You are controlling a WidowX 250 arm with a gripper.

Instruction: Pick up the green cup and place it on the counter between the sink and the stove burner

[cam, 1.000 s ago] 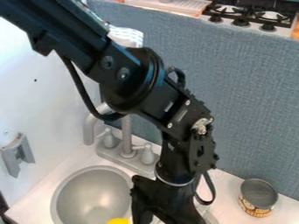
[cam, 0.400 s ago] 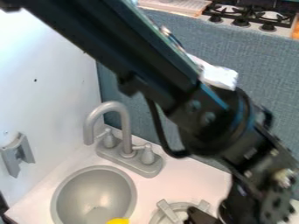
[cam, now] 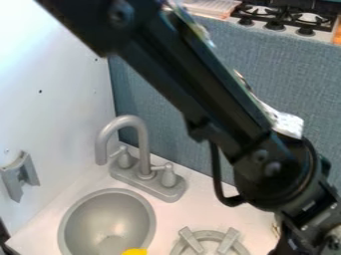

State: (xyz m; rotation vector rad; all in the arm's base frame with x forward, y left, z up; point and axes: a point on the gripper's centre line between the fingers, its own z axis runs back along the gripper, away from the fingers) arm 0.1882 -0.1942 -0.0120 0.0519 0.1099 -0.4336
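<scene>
The black robot arm (cam: 206, 94) slants from the top left down to the lower right corner, its wrist joints at the right edge. Close beside the arm's lower part, a small strip of the can (cam: 275, 226) shows; the rest is hidden behind the arm. A yellow object (cam: 135, 252) is cut off by the bottom edge, at the lower right rim of the grey sink (cam: 106, 199). Right of it lies a grey ring-shaped burner (cam: 212, 235) with raised bars.
Behind the sink stands a grey faucet (cam: 141, 144) with two handles. A white wall (cam: 53, 109) with a grey bracket (cam: 20, 174) rises at left, a blue-grey panel (cam: 279, 64) at the back. Beyond the panel is a stove (cam: 286, 17).
The arm has swung right and down from above the counter beside the sink to the lower right corner. The faucet and burner are uncovered, while the can has become mostly hidden.
</scene>
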